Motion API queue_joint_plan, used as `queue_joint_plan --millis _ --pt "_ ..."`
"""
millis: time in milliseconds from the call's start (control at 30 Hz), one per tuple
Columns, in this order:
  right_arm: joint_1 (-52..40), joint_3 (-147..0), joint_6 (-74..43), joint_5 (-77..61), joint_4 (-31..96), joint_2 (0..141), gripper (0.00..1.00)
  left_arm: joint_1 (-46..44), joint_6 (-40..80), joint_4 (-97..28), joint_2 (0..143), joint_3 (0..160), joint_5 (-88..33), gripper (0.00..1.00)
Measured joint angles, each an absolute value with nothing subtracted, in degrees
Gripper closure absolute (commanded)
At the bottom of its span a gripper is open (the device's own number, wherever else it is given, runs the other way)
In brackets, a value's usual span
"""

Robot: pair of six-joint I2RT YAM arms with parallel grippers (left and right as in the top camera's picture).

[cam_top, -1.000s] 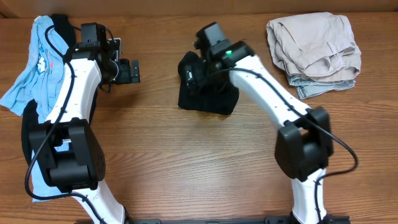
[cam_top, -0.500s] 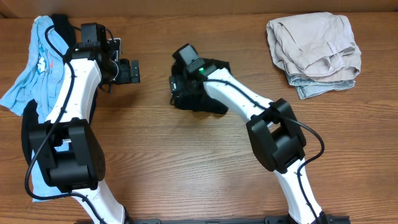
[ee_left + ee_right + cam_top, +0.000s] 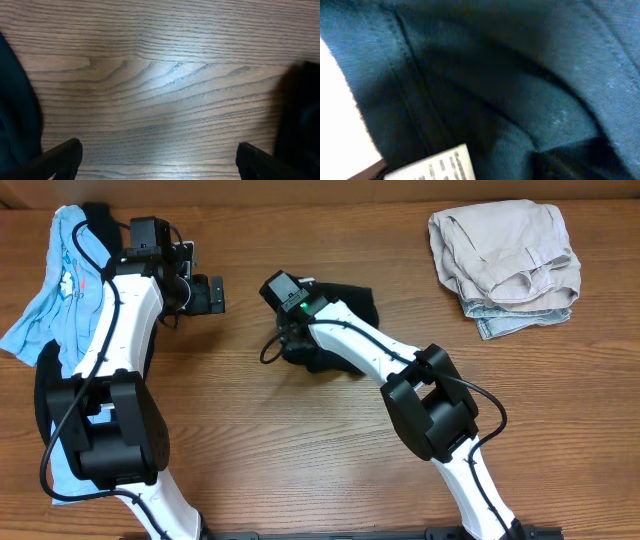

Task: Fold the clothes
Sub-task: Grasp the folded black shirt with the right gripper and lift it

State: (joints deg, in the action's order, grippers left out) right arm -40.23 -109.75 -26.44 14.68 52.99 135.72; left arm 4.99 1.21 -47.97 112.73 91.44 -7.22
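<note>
The brown wood-grain table [image 3: 300, 470] is the largest thing, bare in the middle of its near half. The light blue printed T-shirt [image 3: 55, 295] lies crumpled at the far left, a second black garment [image 3: 42, 390] beside it and partly under the left arm; the beige folded pieces [image 3: 505, 255] sit at the far right, well apart from the rest. The piece in hand, a black soft top [image 3: 350, 302], is bunched in a lump at the far centre, not laid flat; folding proper looks not yet begun.

The right gripper [image 3: 288, 332] is sunk in the left end of that lump; its wrist view shows only dark cloth and a small white neck label [image 3: 432, 166], no finger, so I cannot tell whether it pinches anything. The left gripper [image 3: 159, 156] hovers over bare wood between the blue shirt and the black top; its 2 fingers [image 3: 62, 154] are spread wide with nothing between them.

Risks, as I judge them: a grip through several layers would drag the lump whole instead of opening it; a thin pinch near the label could slip; a sweep leftward could strike the left gripper, which is near. The near half offers open room to spread the top; the far edge lies not far behind it.
</note>
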Motion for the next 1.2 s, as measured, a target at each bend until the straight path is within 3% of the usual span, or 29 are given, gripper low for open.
queue_joint_plan --millis 400,533,667,933,1200 --pt "-33.7 -119.5 -23.1 10.7 76.8 138.0 0.00 5.0 1.2 -48.0 112.7 91.4 -7.2 0.00" --pt "-32.7 -129.6 -22.9 8.1 83.5 139.0 0.00 5.0 1.2 -48.0 112.7 91.4 -7.2 0.00" --pt "-33.5 -136.2 -22.9 6.8 84.4 138.8 0.07 5.0 1.2 -48.0 112.7 91.4 -7.2 0.00" --pt "-36.4 -134.7 -27.4 7.1 82.3 139.4 0.13 5.0 1.2 -48.1 112.7 91.4 -7.2 0.00" --pt "-36.4 -124.0 -30.7 8.4 74.3 140.7 0.16 5.0 1.2 -48.2 112.7 91.4 -7.2 0.00"
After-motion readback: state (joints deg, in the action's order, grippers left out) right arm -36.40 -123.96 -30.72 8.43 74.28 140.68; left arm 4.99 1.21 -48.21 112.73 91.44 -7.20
